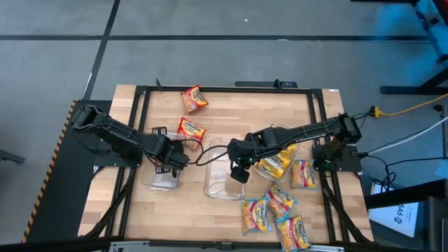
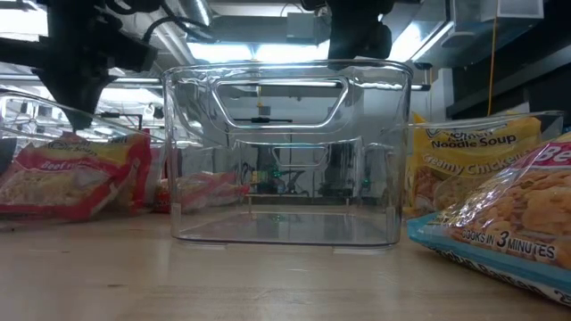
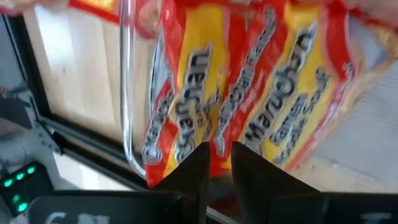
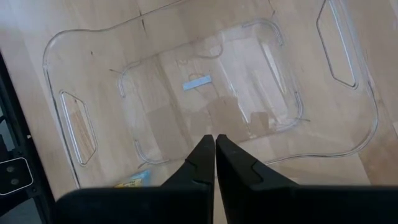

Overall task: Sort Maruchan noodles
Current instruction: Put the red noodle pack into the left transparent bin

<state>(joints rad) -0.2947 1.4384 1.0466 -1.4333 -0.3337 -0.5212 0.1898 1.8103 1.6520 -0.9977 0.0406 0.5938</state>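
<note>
We have three clear tubs [image 1: 225,183] mid-table for sorting, with noodle packets [image 1: 280,206] mostly heaped at the right. Our right claw [image 1: 239,173] hangs pressed together over the empty middle tub. Our left claw [image 1: 183,158], fingers slightly parted, sits at a red packet [image 3: 249,93] by the left tub [image 1: 159,178], seemingly about to grip it.

Wooden plank worktop [image 1: 224,105] carries three clear plastic trays: left [image 1: 159,175], centre [image 1: 222,178], right [image 1: 274,164]. Red Maruchan noodle packets [image 1: 194,99] lie loose at the far side. A cluster of further packets [image 1: 274,210] lies on the near right corner.
</note>
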